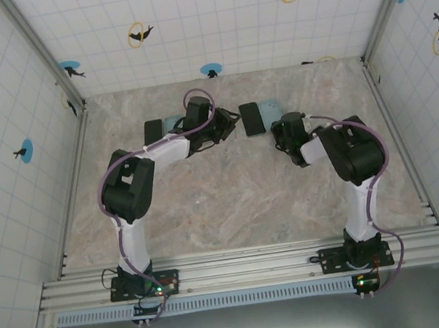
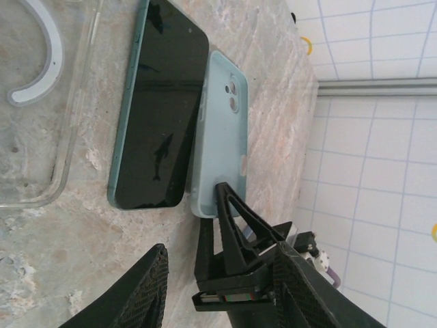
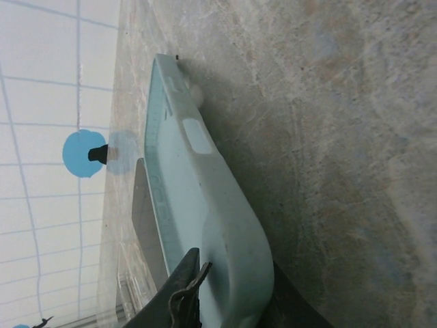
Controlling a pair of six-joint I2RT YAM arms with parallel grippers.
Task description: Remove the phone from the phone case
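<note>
Already out: phone [image 2: 160, 102] lies screen-up on tabletop [image 2: 273, 82], just beside light-blue phone case [image 2: 222, 137]. L gripper [image 2: 191, 219] jaws apart, nothing btwn. R gripper [image 3: 232, 273] jaws straddle case end; can't tell if clamped.

phone [image 2: 160, 102]: one
light blue phone case [image 2: 222, 137]: one
clear phone case [image 2: 27, 150]: one
robot arms: two, left arm [image 1: 130, 192] and right arm [image 1: 356, 154]
flat items, kind not determinable: two, black slab [image 1: 153, 130] and pale blue slab [image 1: 172, 124]
</note>
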